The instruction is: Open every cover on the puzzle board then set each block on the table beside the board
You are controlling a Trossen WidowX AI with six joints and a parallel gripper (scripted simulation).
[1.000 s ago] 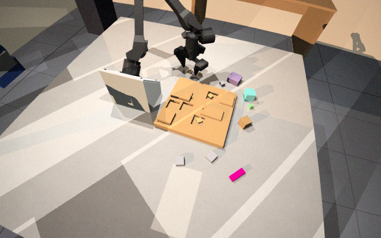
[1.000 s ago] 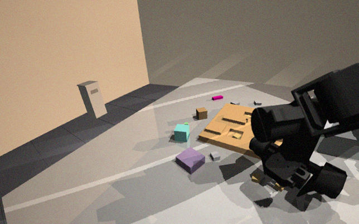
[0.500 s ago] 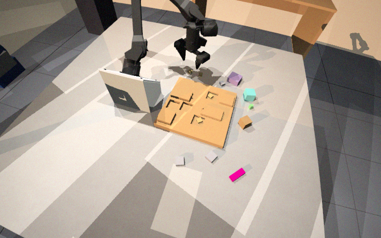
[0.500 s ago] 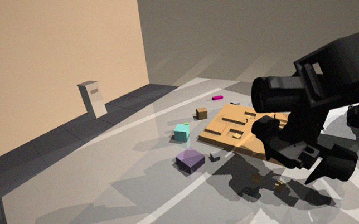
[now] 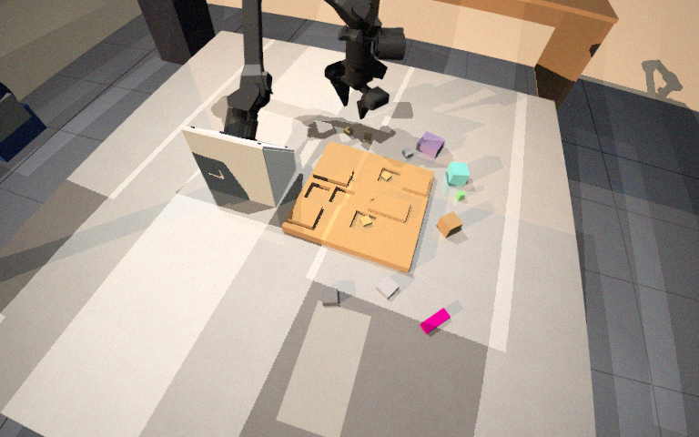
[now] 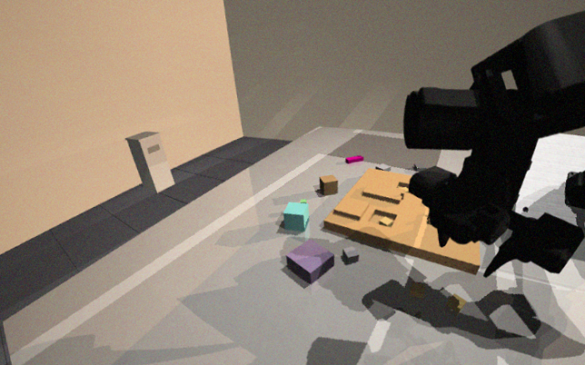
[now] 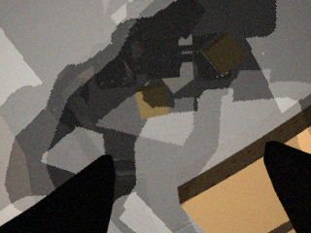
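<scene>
The tan puzzle board (image 5: 360, 246) (image 6: 356, 229) (image 7: 233, 209) lies flat with four raised covers standing beside their wells. One yellow block (image 5: 386, 176) (image 6: 385, 220) sits in the well at the back right. Another yellow block (image 5: 366, 220) sits in the front well. The two left wells look empty. Two more yellowish blocks lie on the table behind the board, in shadow: one block (image 5: 348, 130) (image 6: 456, 302) (image 7: 156, 109) and another block (image 5: 367, 136) (image 6: 416, 289) (image 7: 224, 53). My gripper (image 5: 353, 109) (image 6: 464, 260) (image 7: 190, 158) is open and empty, raised above the table near the board's back edge.
A purple block (image 5: 430, 145) (image 6: 310, 261), a teal cube (image 5: 457, 174) (image 6: 297, 216), a small green piece (image 5: 460, 196) and a brown cube (image 5: 449, 224) (image 6: 328, 184) lie right of the board. A magenta bar (image 5: 435, 320) (image 6: 354, 159) lies in front. A large metallic box (image 5: 237, 165) stands at left.
</scene>
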